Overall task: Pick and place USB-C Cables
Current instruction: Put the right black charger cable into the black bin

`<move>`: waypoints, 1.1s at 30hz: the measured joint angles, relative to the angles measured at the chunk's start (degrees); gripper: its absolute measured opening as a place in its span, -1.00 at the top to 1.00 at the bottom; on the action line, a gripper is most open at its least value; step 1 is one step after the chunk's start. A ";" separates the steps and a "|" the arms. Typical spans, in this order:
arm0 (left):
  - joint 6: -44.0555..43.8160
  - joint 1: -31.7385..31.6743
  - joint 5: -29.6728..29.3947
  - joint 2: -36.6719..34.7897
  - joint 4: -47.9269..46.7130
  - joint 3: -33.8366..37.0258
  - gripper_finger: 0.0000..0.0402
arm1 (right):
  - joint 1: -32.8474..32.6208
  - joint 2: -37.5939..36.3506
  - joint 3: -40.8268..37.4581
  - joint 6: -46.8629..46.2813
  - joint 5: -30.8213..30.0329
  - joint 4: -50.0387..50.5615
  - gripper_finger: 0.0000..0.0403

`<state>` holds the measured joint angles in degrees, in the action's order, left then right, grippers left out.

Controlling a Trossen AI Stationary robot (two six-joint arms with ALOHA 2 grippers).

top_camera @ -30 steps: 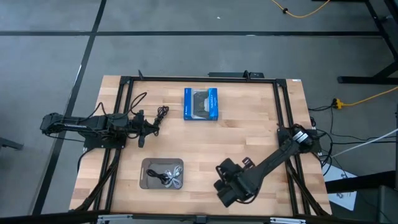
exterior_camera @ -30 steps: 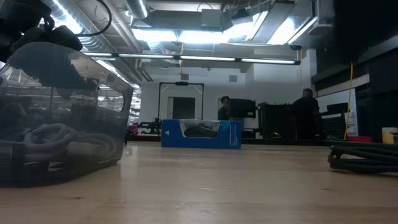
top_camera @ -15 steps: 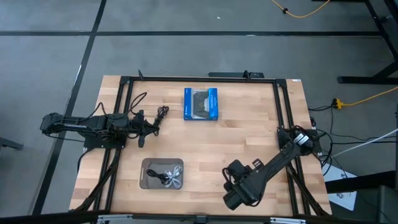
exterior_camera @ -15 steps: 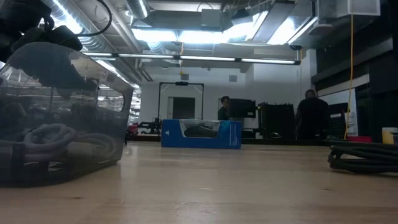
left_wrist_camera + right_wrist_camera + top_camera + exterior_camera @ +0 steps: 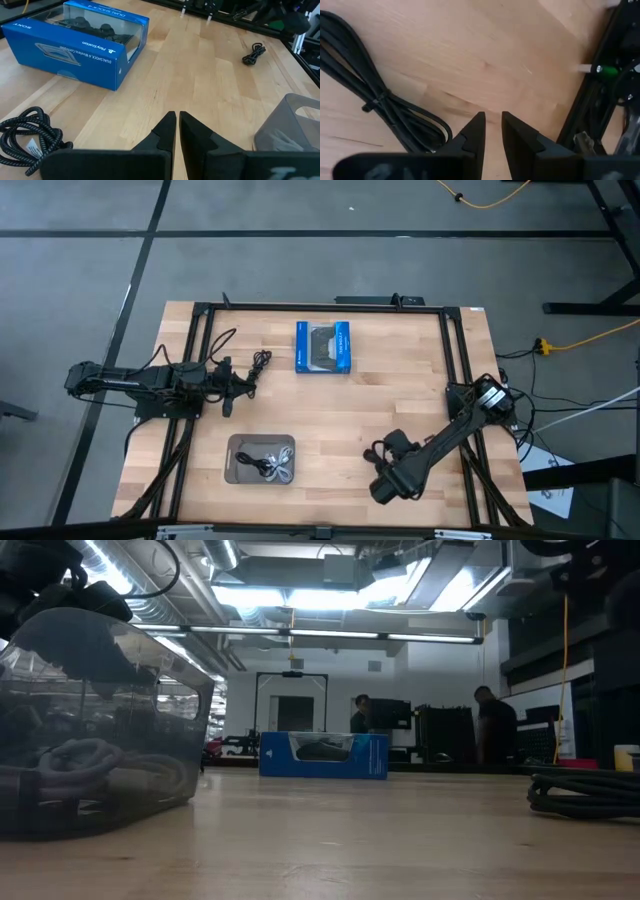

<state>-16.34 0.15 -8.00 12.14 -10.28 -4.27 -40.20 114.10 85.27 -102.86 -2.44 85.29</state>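
Where the right arm's fingers (image 5: 489, 131) taper forward they stand nearly together with only a thin gap, clenched on nothing, hanging over bare wood just beside a black cable bundle (image 5: 380, 97) tied with a thin band; from above, that right gripper (image 5: 388, 480) sits at the worktop's near right part. Across the worktop (image 5: 400, 380), the left gripper (image 5: 247, 383) lies low near the left rail, its dark wedge-shaped fingers (image 5: 167, 131) likewise pressed almost shut and empty. Just beside it on the wood rests a braided black cable (image 5: 27, 134) with a small white tag, loosely coiled, seen from above as a thin dark squiggle (image 5: 261, 361). Another small black cable (image 5: 253, 51) lies well apart on the far boards. Near the front edge stands the tray (image 5: 232, 470), a grey translucent bin with rounded corners; inside it lie several coiled cables (image 5: 270, 462), dark and light grey tangled together, which show through its cloudy wall in the low view (image 5: 95, 768). Toward the back of the worktop lies a blue-edged flat box (image 5: 324, 346) of glossy card with a clear window, a dark controller inside (image 5: 87, 27). Planks of pale butcher-block wood, smooth and faintly grained, make up the surface.
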 joint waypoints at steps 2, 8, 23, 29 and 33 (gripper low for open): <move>0.00 0.01 -0.03 0.02 0.00 0.00 0.92 | 0.00 -0.05 0.00 -0.67 0.05 0.03 0.67; 0.05 0.01 -0.04 0.01 0.00 0.00 0.92 | 0.02 -0.09 0.00 -4.91 -0.66 -1.42 0.67; -0.07 -0.01 -0.05 0.00 0.00 0.00 0.92 | 0.02 -0.15 -4.37 8.17 -9.72 -21.59 0.67; -0.07 -0.01 -0.05 0.02 0.00 0.00 0.92 | 0.02 -0.34 -8.62 9.07 -7.83 -28.92 0.67; -0.07 -0.01 -0.05 0.01 0.00 0.00 0.92 | 0.06 -0.55 -9.78 9.07 -6.24 -29.93 0.67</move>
<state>-16.40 0.14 -8.05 12.15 -10.28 -4.27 -40.14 113.56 75.49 -93.80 -8.68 55.36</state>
